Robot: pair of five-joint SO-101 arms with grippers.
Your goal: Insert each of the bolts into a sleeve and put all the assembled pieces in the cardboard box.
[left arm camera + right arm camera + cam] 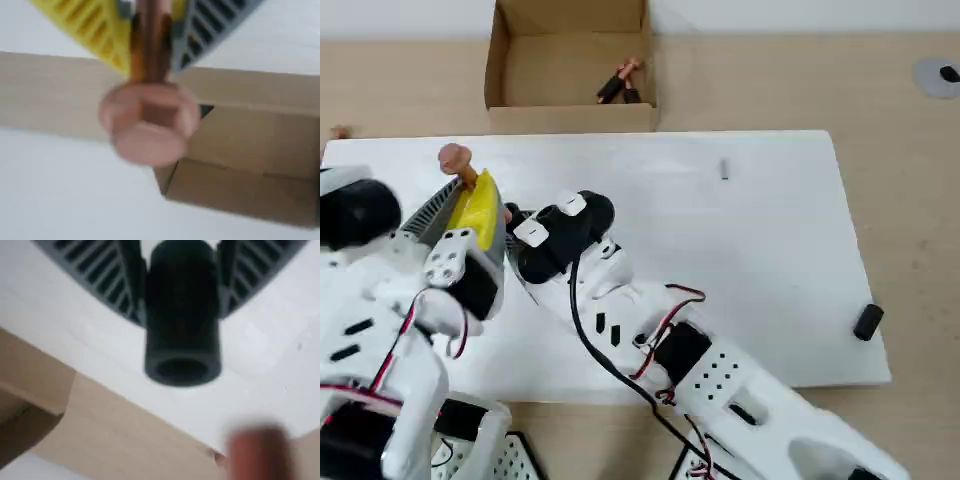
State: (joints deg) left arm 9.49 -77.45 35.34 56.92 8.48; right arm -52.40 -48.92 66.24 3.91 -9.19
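My left gripper (470, 188) (150, 50), with one yellow and one grey finger, is shut on the shaft of a copper-pink bolt (454, 158) (149, 120) above the left part of the white board (740, 260); the bolt's head points away from the arm. My right gripper (182, 305) is shut on a black sleeve (182, 330), its open bore facing outward. In the high view the right gripper (516, 218) hangs just right of the left one. The cardboard box (570, 100) (245, 175) stands beyond the board and holds assembled pieces (620, 82).
A loose black sleeve (867, 321) lies on the board's right edge. A small grey piece (724, 169) lies on the board's far right part. A small copper piece (338, 132) rests on the wooden table far left, and a grey disc (938, 76) far right.
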